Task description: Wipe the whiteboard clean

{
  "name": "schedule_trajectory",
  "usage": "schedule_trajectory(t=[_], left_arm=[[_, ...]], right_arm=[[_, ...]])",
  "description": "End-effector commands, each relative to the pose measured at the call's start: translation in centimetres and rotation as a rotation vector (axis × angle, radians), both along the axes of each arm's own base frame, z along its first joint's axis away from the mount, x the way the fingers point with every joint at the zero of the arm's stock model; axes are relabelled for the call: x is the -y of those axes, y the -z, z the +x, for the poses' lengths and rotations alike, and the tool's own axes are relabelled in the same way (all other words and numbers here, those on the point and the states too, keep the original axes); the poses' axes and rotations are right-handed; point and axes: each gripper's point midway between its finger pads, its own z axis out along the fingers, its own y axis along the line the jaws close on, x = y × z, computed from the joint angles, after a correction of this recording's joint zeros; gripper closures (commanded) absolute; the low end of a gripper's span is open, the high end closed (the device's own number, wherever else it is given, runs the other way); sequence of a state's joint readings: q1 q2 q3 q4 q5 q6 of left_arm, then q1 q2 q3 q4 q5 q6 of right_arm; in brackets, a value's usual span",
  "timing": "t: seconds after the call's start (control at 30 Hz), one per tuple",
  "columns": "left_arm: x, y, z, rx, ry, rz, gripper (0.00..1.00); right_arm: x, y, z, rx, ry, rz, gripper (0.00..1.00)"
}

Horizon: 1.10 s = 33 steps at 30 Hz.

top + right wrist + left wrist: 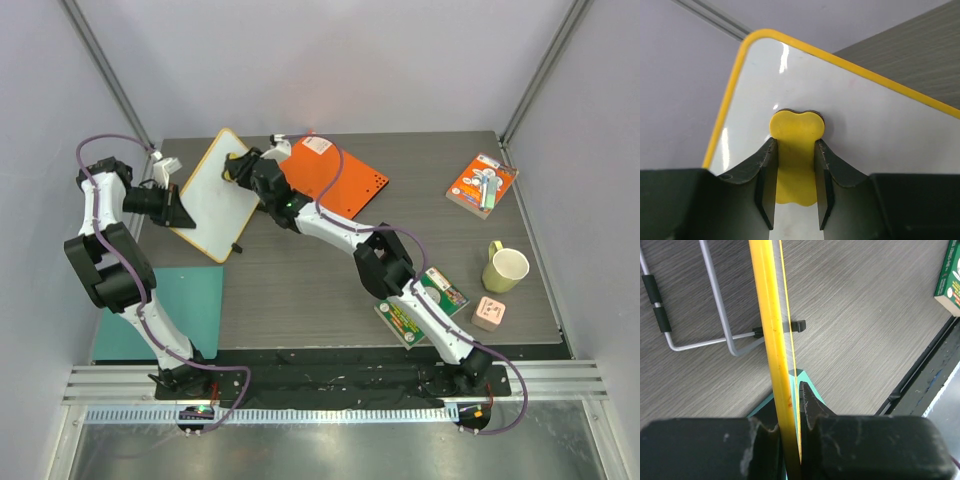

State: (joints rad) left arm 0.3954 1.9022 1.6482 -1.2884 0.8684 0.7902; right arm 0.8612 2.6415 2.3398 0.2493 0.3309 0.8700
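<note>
The whiteboard (215, 195) is white with a yellow rim and stands tilted at the back left of the table. My left gripper (172, 205) is shut on its left edge; the yellow rim (771, 340) runs between the jaws in the left wrist view. My right gripper (238, 168) is shut on a yellow eraser (796, 150) pressed flat on the board's face (860, 130) near its upper corner. No pen marks show on the board's surface in any view.
A solid orange board (335, 178) lies behind the right arm. A teal sheet (185, 305) lies at the front left. A grey wire stand (715, 305) sits under the whiteboard. A yellow mug (505, 268), a pink block (489, 313), an orange box (481, 184) and a green book (425, 300) are on the right.
</note>
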Motion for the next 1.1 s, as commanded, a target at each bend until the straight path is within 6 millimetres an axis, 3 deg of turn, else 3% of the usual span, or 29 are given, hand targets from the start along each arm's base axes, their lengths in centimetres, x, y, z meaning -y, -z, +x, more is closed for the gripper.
schedule_trajectory(t=[0.0,0.03,0.07,0.13,0.17,0.23,0.37,0.47,0.63,0.73,0.93,1.07], left_arm=[[4.6,0.2,-3.9,-0.042,0.237,-0.056,1.00],[4.6,0.2,-3.8,-0.040,0.237,-0.057,1.00],[4.6,0.2,-3.7,-0.040,0.236,-0.061,1.00],[4.7,0.0,-3.6,-0.037,0.232,-0.070,1.00],[4.8,0.0,-3.6,-0.040,0.232,-0.075,1.00],[4.8,0.0,-3.7,-0.042,0.231,-0.077,1.00],[4.8,0.0,-3.8,-0.042,0.233,-0.076,1.00],[4.9,-0.1,-3.9,-0.041,0.234,-0.074,1.00],[4.8,-0.5,-3.9,-0.036,0.233,-0.075,1.00],[4.9,-0.6,-4.0,-0.033,0.233,-0.072,1.00],[4.9,-0.8,-4.1,-0.033,0.233,-0.074,1.00],[4.9,-0.7,-4.2,-0.033,0.240,-0.074,1.00]], right_arm=[[-4.9,-0.9,-4.3,0.003,-0.163,0.069,0.99],[-5.1,-0.3,-4.6,-0.007,-0.174,0.062,0.99],[-5.2,1.8,-5.1,-0.042,-0.180,0.039,0.99],[-5.6,4.0,-6.2,-0.076,-0.196,0.023,0.99],[-5.5,6.3,-6.7,-0.119,-0.200,0.009,0.99],[-5.7,8.4,-7.7,-0.159,-0.210,-0.005,0.99],[-4.7,14.1,-9.5,-0.259,-0.193,-0.067,0.99],[-4.3,16.2,-10.8,-0.322,-0.200,-0.064,0.99],[-4.1,15.4,-11.4,-0.298,-0.198,-0.082,0.99],[-5.1,13.3,-11.9,-0.261,-0.238,-0.063,0.99],[-7.9,6.6,-14.0,-0.140,-0.309,-0.038,0.99],[-9.1,3.6,-15.4,-0.102,-0.334,-0.003,0.99]])
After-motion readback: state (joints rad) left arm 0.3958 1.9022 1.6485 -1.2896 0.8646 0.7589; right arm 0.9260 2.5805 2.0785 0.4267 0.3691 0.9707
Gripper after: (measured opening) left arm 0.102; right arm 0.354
